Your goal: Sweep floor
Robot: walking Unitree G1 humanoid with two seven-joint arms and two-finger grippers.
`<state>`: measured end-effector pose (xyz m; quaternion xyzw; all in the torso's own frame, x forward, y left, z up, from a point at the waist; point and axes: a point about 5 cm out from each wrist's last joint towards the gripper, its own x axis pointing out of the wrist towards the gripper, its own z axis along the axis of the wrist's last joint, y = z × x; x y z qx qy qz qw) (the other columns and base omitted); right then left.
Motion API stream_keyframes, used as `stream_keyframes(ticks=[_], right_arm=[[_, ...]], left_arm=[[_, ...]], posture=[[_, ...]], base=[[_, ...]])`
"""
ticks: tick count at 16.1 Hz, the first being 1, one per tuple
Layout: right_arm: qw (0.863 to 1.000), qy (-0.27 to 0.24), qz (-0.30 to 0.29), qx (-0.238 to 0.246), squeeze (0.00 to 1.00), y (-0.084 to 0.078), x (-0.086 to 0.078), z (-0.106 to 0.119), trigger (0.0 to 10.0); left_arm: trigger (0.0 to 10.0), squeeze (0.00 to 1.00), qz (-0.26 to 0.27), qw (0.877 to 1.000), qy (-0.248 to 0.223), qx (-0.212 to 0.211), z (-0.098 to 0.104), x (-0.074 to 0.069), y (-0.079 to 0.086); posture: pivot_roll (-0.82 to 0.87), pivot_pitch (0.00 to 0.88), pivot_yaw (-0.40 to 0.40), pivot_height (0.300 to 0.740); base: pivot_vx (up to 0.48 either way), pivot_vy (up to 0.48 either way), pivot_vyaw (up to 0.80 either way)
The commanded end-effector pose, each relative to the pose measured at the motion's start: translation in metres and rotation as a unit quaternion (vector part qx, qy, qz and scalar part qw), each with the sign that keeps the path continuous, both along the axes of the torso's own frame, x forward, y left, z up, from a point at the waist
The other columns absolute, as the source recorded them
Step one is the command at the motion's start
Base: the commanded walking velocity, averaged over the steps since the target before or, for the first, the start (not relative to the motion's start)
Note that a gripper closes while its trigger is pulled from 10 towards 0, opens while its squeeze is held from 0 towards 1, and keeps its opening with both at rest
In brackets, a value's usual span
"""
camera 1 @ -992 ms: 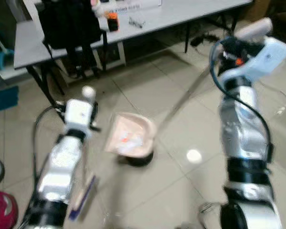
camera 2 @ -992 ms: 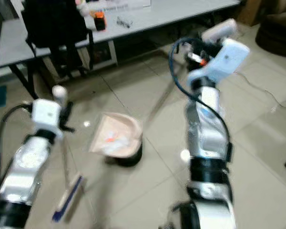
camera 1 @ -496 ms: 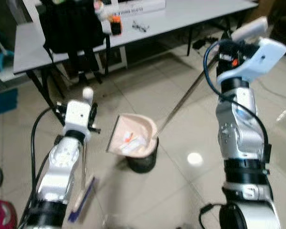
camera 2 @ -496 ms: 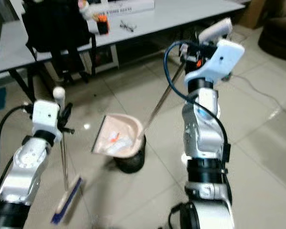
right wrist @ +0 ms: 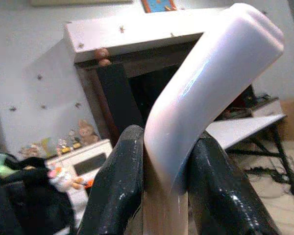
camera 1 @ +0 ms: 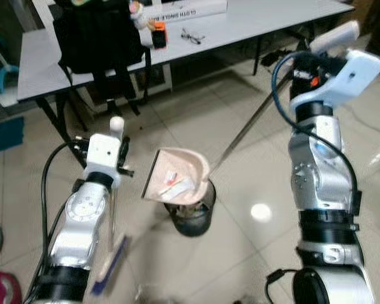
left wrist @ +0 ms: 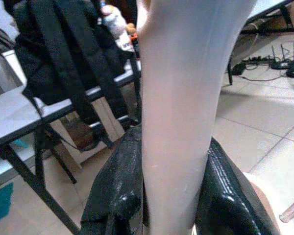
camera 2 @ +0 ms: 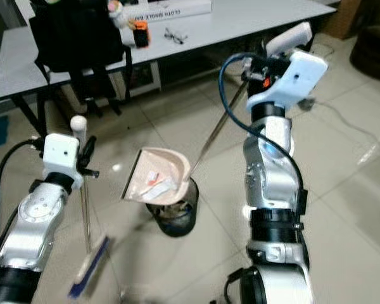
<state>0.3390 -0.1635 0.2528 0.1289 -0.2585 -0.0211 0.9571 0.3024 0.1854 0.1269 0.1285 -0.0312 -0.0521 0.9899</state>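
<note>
A: Two tools, one in each gripper, right?

B: Yes. My left gripper is squeezed around the pale handle of the broom. The broom stands almost straight up, with its brush down on the tiled floor.

A: And the other one?

B: My right gripper is clamped on the bent end of the dustpan's long handle. The pink dustpan is tilted over the black bin. I see small scraps in the pan.

A: What is behind?

B: A grey table with a black backpack hanging at its edge.
</note>
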Motion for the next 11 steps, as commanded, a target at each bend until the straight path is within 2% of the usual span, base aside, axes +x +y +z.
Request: stream_keyframes(ticks=[1, 5, 9, 10, 11], right_arm=[[0.999, -0.032, -0.01, -0.009, 0.0, -0.001, -0.003, 0.012, 10.0], [0.998, -0.047, -0.01, -0.04, 0.0, 0.002, -0.003, 0.013, 10.0], [0.991, -0.09, 0.003, -0.103, 0.0, 0.012, -0.003, 0.007, 10.0], [0.98, -0.122, 0.038, -0.155, 0.0, 0.029, -0.002, 0.007, 10.0], [0.973, -0.138, 0.055, -0.175, 0.0, 0.038, -0.002, 0.007, 10.0]], left_arm=[[10.0, 0.0, 0.008, 1.0, -0.013, 0.01, 0.006, 0.0, 0.005], [10.0, 0.0, 0.009, 1.0, -0.014, 0.013, 0.006, 0.002, 0.005], [10.0, 0.0, 0.006, 1.0, -0.014, 0.015, 0.005, 0.002, 0.003], [10.0, 0.0, 0.005, 1.0, -0.015, 0.016, 0.005, 0.003, 0.003], [10.0, 0.0, 0.005, 1.0, -0.016, 0.017, 0.005, 0.003, 0.003]], posture=[[0.01, 0.034, 0.079, 0.74], [0.01, 0.028, 0.08, 0.74], [0.02, 0.021, 0.082, 0.74], [0.02, 0.018, 0.08, 0.74], [0.02, 0.016, 0.077, 0.74]], base=[[0.0, 0.0, 0.0], [0.0, 0.0, 0.0], [0.0, 0.0, 0.0], [0.0, 0.0, 0.0], [0.0, 0.0, 0.0]])
